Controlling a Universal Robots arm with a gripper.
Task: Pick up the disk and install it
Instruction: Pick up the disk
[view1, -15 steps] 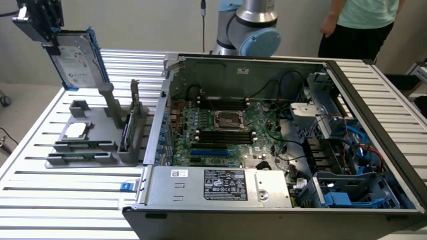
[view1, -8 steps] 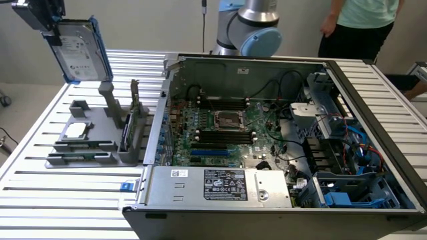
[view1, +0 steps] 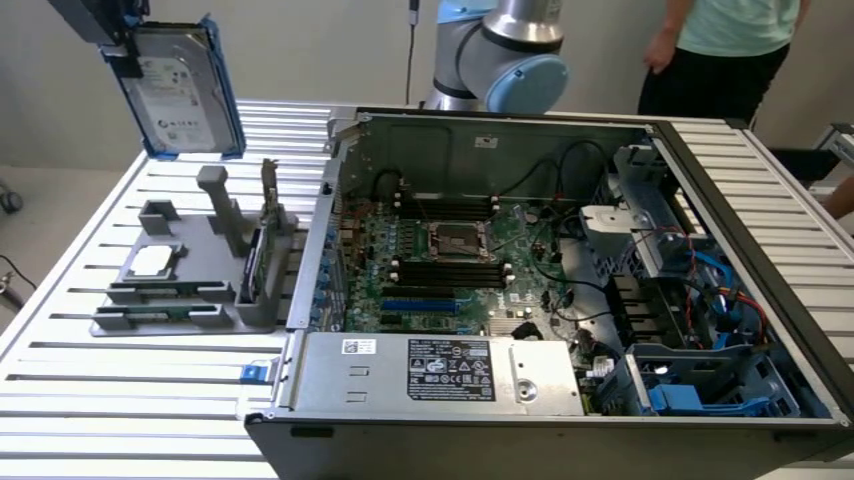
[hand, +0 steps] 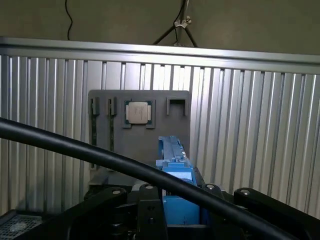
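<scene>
Plain beige wall (view1: 314, 50); slatted metal table (view1: 120, 400)

You've got one disk (view1: 187, 90), one grey holder (view1: 200, 235) with one square chip (view1: 151, 260) on it (just the one), and one open computer case (view1: 507, 140). Count one labelled silver box (view1: 441, 370), one person (view1: 727, 50), one robot arm (view1: 521, 50).

Blue-framed, white-labelled silver disk (view1: 184, 95), upright, aloft in mid-air.

Exterior angled down — wrist overhead — sharing the fixture (view1: 214, 205) (hand: 137, 142).
</scene>
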